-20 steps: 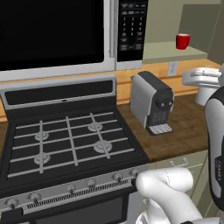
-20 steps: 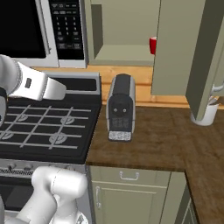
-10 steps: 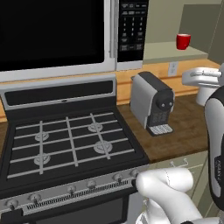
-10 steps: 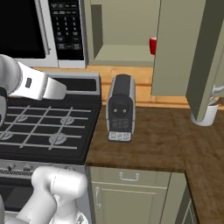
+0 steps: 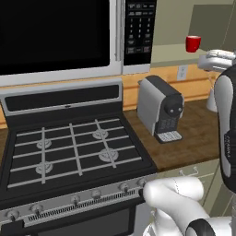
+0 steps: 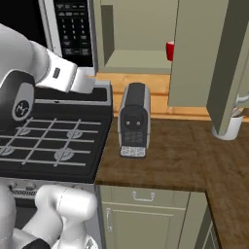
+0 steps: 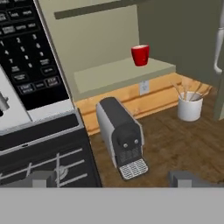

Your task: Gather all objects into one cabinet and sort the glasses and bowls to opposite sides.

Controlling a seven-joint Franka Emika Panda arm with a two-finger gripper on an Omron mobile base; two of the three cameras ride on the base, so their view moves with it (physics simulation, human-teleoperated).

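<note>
the red cup (image 7: 140, 55) stands upright on the bottom shelf (image 7: 118, 73) of the open cabinet (image 6: 138, 30), toward the shelf's right end and close to its front edge. from the left base view the red cup (image 5: 193, 44) sits alone on that pale shelf, just right of the microwave's keypad; from the right base view only a sliver of the red cup (image 6: 169, 50) shows past the edge of the swung-open cabinet door (image 6: 204, 53).

the door's pale curved bar handle (image 7: 218, 39) hangs at the right edge of my hand view. below the shelf, a wooden backsplash with a wall outlet (image 7: 144, 87) runs along the dark wood counter (image 6: 180, 160). a white utensil crock (image 7: 190, 106) holding wooden spoons stands on the counter under the door, well apart from the cup. nearer to me a grey and black coffee machine (image 7: 122, 137) sits on the counter just beside the gas stove (image 5: 73, 152), with the microwave (image 5: 69, 34) mounted above the burners.

my gripper (image 7: 113, 179) shows as two dark tips at the bottom of the hand view, set wide apart with nothing between them, held back from the cabinet and pointed toward the coffee machine and the shelf.
</note>
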